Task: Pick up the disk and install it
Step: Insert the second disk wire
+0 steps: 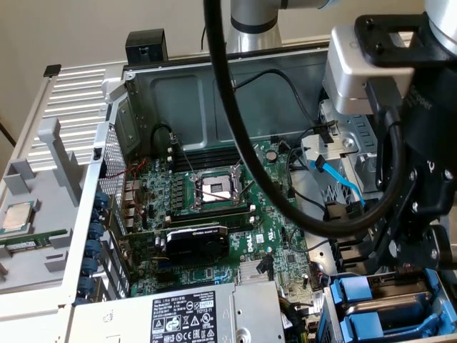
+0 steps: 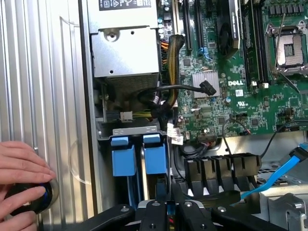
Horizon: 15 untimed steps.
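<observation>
While the claw (image 2: 166,211) hangs low over the drive bay with its fingers nearly pressed together, holding nothing, the blue-framed disk stands on edge directly beneath it, seated in its slot beside another blue carrier (image 2: 122,156)

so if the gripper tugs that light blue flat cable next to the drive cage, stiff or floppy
Probably floppy: the light blue flat cable is thin and ribbon-like and curves loosely. It looks light. One end seems to run to a connector by the drive cage, so a tug would likely pull taut rather than free it.
</observation>
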Motion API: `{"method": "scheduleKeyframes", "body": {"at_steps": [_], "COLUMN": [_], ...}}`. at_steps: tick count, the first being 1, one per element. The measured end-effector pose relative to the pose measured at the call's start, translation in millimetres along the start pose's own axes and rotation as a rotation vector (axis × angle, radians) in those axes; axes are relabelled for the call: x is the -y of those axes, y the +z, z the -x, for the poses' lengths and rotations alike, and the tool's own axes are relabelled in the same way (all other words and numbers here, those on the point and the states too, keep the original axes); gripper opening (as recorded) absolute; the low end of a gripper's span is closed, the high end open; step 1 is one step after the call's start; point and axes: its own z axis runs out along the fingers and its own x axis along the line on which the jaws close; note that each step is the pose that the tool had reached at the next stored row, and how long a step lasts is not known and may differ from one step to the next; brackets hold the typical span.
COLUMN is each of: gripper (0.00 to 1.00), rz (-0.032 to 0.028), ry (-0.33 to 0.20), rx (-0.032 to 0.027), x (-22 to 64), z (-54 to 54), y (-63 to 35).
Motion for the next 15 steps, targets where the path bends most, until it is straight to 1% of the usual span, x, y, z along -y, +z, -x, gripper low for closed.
{"method": "scheduleKeyframes", "body": {"at_steps": [1,3,5,8,11,13,15], "gripper": [0.16,0.16,0.16,0.16,0.16,0.16,0.16], "rz": [-0.0017,-0.0090,-0.0133,-0.0160,-0.0194,-0.0227,-0.0241], "ry": [0.000,0.000,0.000,-0.004,-0.022,-0.035,-0.042], "rx": [0.0004,0.0010,0.0018,0.0018,0.0017,0.0034,0.0061], "x": [-0.1,-0.1,-0.4,-1.4,-1.8,-1.9,-1.9], "z": [0.0,-0.1,0.0,0.1,0.2,0.2,0.2], "y": [0.1,0.2,0.6,0.8,1.0,1.1,1.5]}}
